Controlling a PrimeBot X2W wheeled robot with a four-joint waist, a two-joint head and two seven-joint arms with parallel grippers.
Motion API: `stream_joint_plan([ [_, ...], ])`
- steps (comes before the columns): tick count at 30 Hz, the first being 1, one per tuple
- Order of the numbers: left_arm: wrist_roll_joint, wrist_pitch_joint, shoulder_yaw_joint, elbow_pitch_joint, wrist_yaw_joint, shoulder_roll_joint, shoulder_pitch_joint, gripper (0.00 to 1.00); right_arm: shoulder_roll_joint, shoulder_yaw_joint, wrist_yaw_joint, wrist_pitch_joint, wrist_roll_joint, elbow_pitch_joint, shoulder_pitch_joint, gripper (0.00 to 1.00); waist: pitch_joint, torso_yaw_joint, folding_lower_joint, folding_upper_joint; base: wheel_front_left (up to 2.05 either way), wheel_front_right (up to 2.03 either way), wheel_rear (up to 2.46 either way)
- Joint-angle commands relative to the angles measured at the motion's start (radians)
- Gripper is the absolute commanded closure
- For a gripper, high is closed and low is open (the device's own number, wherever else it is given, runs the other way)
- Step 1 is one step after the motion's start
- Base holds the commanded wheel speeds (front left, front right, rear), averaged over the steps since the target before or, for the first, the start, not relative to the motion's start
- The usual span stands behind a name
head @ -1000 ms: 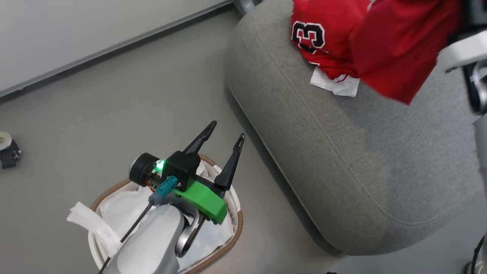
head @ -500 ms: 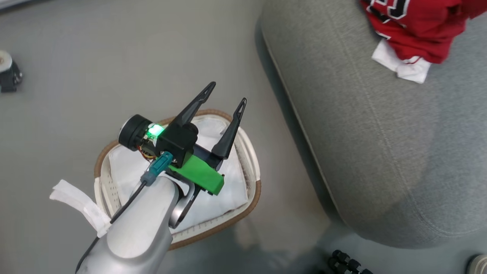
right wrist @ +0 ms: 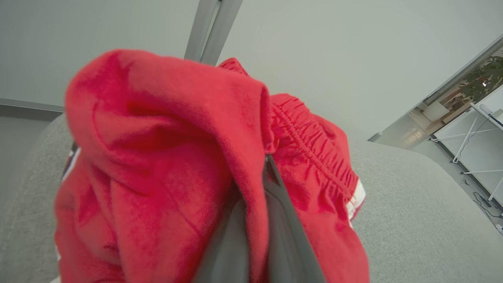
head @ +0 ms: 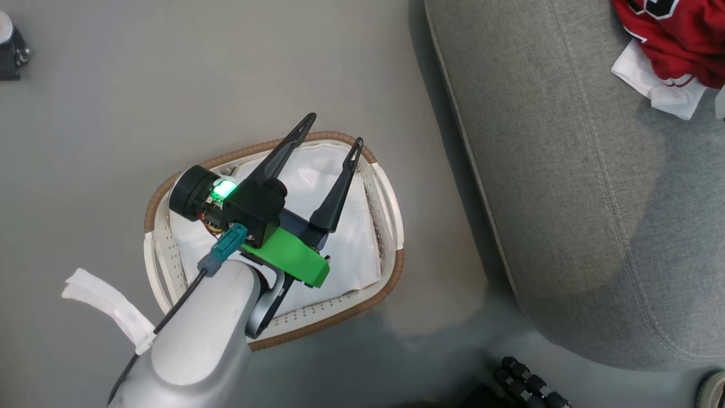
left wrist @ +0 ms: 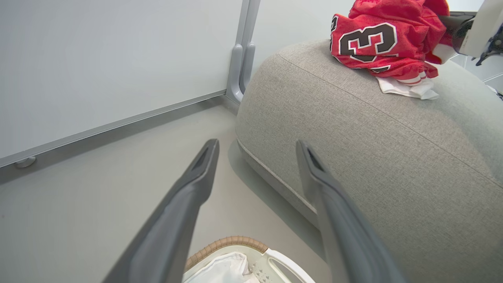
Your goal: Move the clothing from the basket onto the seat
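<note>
- Since a second ago my head camera has turned: the basket [head: 396, 277] now sits whole at the middle of the head view, and the jersey [head: 674, 34] has slid to the top right corner. The camera moved, not those things.
- My left end effector [head: 335, 129] hangs over the basket with its fingers spread and nothing between them. Below it is only the white liner [head: 351, 249].
- My right end effector [right wrist: 265, 165] has its fingers pressed together, pinching a second red garment [right wrist: 157, 157] with a gathered band, which drapes over them.
- The jersey lies on the grey seat [head: 566, 170], well apart from my left end effector. The pinched garment is above that seat; I cannot tell if it touches.
- On the jersey, the left wrist view shows a black "3" outlined in white. The mark beside it is cut off by a fold.
</note>
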Motion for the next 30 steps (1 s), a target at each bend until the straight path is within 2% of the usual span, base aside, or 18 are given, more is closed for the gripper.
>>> stream_joint_plan([
  [1, -0.007, 0.000, 0.002, 0.000, -0.003, 0.007, 0.014, 0.00, 0.002, 0.002, -0.001, 0.000, -0.003, -0.006, 0.023, 0.52, -0.020, -0.014, -0.0001, 0.0000, 0.00, 0.00, 0.00],
  [2, -0.009, 0.000, 0.002, 0.002, -0.003, 0.007, 0.016, 0.00, 0.005, 0.002, -0.001, 0.000, -0.005, -0.013, 0.033, 0.07, -0.029, -0.017, -0.0001, 0.0000, 0.00, 0.00, 0.00],
  [3, -0.011, 0.000, 0.005, 0.002, -0.003, 0.005, 0.018, 0.00, 0.007, 0.003, -0.001, 0.000, -0.005, -0.018, 0.042, 0.00, -0.037, -0.019, -0.0001, 0.0000, 0.00, 0.00, 0.00],
  [13, -0.011, 0.000, 0.112, 0.021, 0.017, -0.035, 0.077, 0.00, 0.023, 0.046, -0.001, 0.000, -0.010, -0.074, 0.151, 0.00, -0.170, -0.019, -0.0001, 0.0000, 0.00, 0.00, 0.00],
  [22, -0.028, 0.000, 0.263, 0.039, 0.032, -0.085, 0.176, 0.00, 0.004, 0.122, -0.001, 0.000, 0.006, -0.107, 0.204, 0.00, -0.328, 0.028, -0.0001, 0.0000, 0.00, 0.00, 0.00],
  [30, -0.007, 0.000, 0.391, 0.048, 0.038, -0.111, 0.280, 0.00, 0.099, 0.153, -0.001, 0.000, 0.041, -0.087, 0.220, 0.00, -0.433, 0.088, -0.0001, 0.0000, 0.00, 0.00, 0.00],
])
